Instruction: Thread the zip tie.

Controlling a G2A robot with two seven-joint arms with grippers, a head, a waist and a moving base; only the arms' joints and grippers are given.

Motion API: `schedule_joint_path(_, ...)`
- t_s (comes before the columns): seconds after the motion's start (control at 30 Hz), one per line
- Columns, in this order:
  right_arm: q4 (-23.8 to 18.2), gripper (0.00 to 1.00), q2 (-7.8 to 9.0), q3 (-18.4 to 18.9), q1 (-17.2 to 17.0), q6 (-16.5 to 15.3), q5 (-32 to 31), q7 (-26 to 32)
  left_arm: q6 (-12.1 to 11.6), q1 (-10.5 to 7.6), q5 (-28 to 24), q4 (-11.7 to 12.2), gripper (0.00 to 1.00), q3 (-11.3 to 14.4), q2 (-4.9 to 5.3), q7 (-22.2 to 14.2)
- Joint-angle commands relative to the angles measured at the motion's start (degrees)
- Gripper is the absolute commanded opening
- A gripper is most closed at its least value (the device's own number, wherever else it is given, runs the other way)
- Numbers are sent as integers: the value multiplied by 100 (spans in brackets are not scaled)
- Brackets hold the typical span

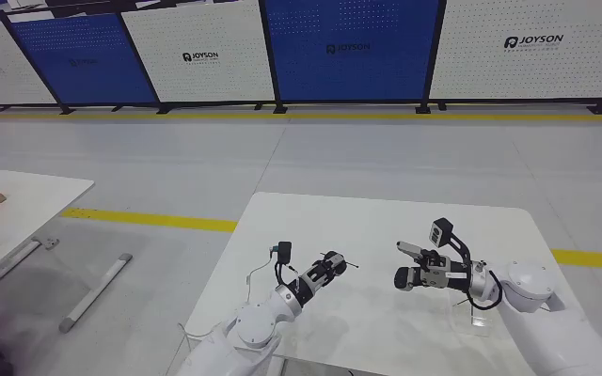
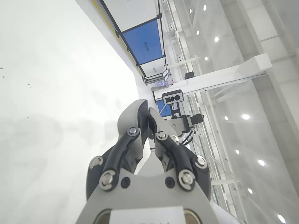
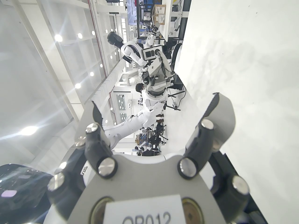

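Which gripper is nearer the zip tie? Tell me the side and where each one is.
Left. The left gripper is shut on the zip tie, a thin black strip. The right gripper is open and apart from it, facing the left one.

So around the work area we've got a plain white bench (image 1: 376, 211) with a few tiny dark specks (image 2: 28, 84) on its surface. Off to the left sits a second white table (image 1: 38, 197) on grey legs. A yellow line (image 1: 150, 220) runs across the grey floor (image 1: 282, 155) between the two. On the far side we're looking at a fence of panels, blue (image 1: 350, 47) next to white (image 1: 198, 52). Round ceiling lights (image 2: 245, 117) overhead. There's also a small clear thing (image 1: 478, 321) near the bench's right edge, and we can't tell what it is.
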Motion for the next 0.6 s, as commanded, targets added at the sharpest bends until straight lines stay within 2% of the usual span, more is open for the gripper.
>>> schedule_joint_path(0.0, 0, 100, 34, 115, 14, -33, -80, 29, 0, 0, 0, 0, 0, 0, 0, 0)
schedule_joint_path(0.13, 44, 100, 129, 350, 98, -90, -454, 217, 0, 0, 0, 0, 0, 0, 0, 0)
schedule_joint_path(0.23, 81, 100, 200, 460, 205, -14, -878, 328, 0, 0, 0, 0, 0, 0, 0, 0)
schedule_joint_path(0.33, 58, 100, 261, 415, 341, 124, -1658, 327, 0, 0, 0, 0, 0, 0, 0, 0)
schedule_joint_path(0.4, -15, 100, 276, 337, 397, 296, -2265, -94, 0, 0, 0, 0, 0, 0, 0, 0)
schedule_joint_path(0.57, -40, 100, 274, 330, 386, 306, -2286, -149, 0, 0, 0, 0, 0, 0, 0, 0)
